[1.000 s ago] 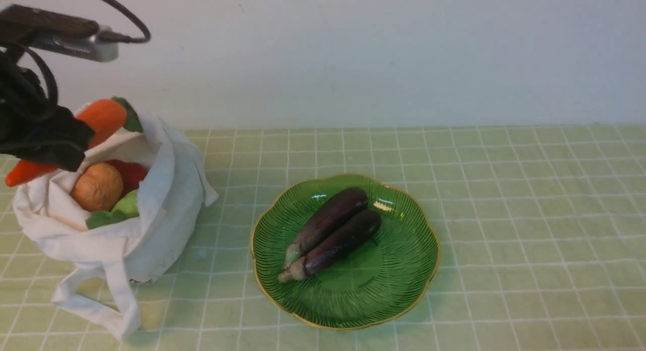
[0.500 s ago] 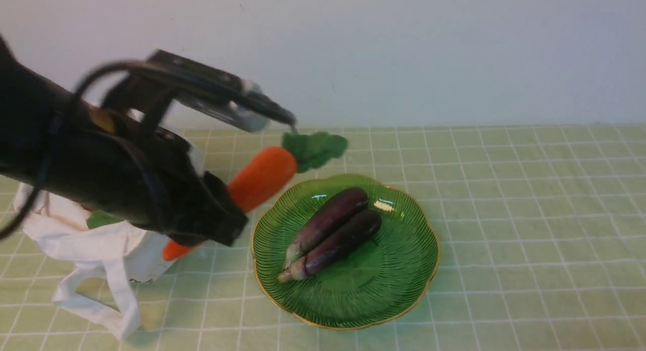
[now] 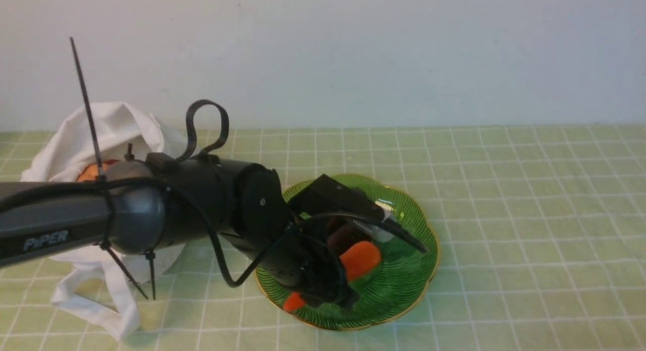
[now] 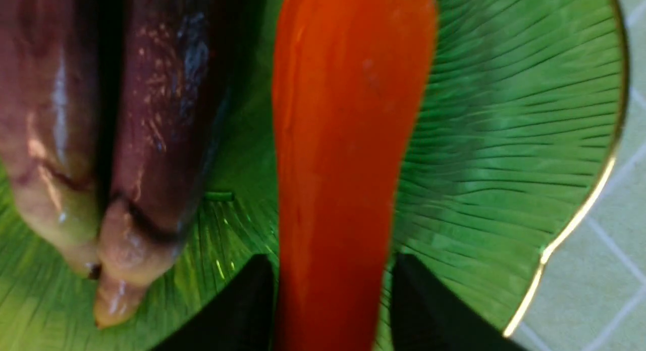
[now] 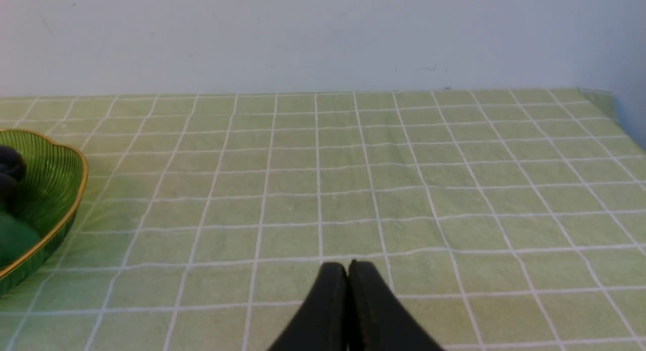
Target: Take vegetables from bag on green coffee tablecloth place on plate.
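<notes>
The orange carrot point(image 3: 359, 259) lies on the green ribbed plate point(image 3: 404, 285) beside two purple eggplants point(image 4: 156, 114). My left gripper point(image 3: 328, 283) is low over the plate and straddles the carrot's thin end. In the left wrist view the carrot point(image 4: 348, 139) runs between the black fingers point(image 4: 424, 310), with a thin strip of plate point(image 4: 504, 114) showing beside one finger, so the jaws stand open. The white bag point(image 3: 101, 124) slumps at the far left, and a tan vegetable point(image 3: 86, 173) peeks from its mouth. My right gripper point(image 5: 347, 266) is shut and empty above the tablecloth point(image 5: 404, 189).
The left arm point(image 3: 151, 215) stretches across the front of the bag and hides most of it. The bag's strap handles point(image 3: 101, 310) trail towards the front edge. The plate's rim point(image 5: 55, 189) shows at the side of the right wrist view. A wall backs the table.
My left arm swung from the bag over to the plate with the carrot and lowered it beside the eggplants. Its jaws have parted from the carrot.
</notes>
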